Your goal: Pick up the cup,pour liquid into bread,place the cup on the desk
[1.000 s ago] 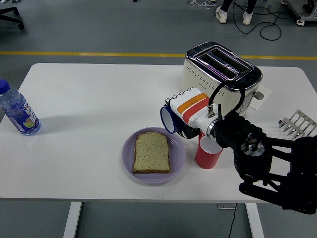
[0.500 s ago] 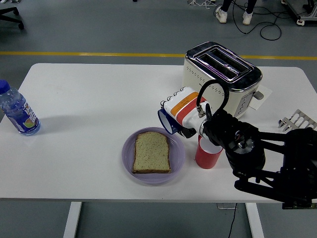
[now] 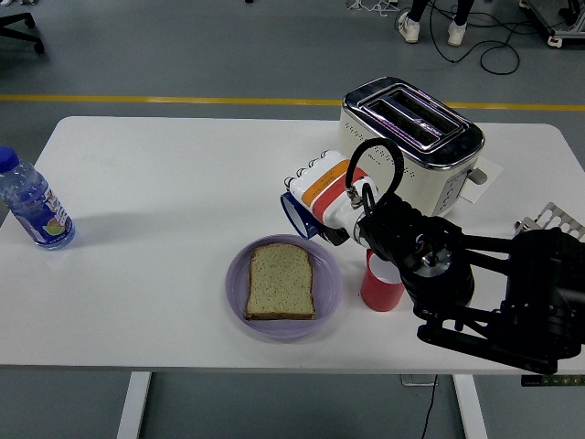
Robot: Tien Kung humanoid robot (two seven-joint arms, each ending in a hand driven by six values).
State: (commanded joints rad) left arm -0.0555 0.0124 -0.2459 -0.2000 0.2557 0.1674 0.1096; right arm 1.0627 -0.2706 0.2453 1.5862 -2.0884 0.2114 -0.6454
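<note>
My right hand (image 3: 322,197) comes in from the lower right and is shut on a blue cup (image 3: 294,214). The cup is tipped on its side, its mouth facing left and down, just above the upper right rim of the purple plate (image 3: 324,293). A slice of bread (image 3: 281,282) lies flat in the plate's middle, left of and below the cup. No liquid shows. A red cup (image 3: 379,288) stands upright right of the plate, partly hidden under my forearm.
A cream toaster (image 3: 409,142) stands behind my hand. A water bottle (image 3: 33,206) is at the table's left edge. A metal rack (image 3: 553,219) lies at the right edge. A person's feet show at the top, far from the table.
My right hand has carried the blue cup left and a little up, closer over the plate's rim, and the forearm has swung in over the red cup.
</note>
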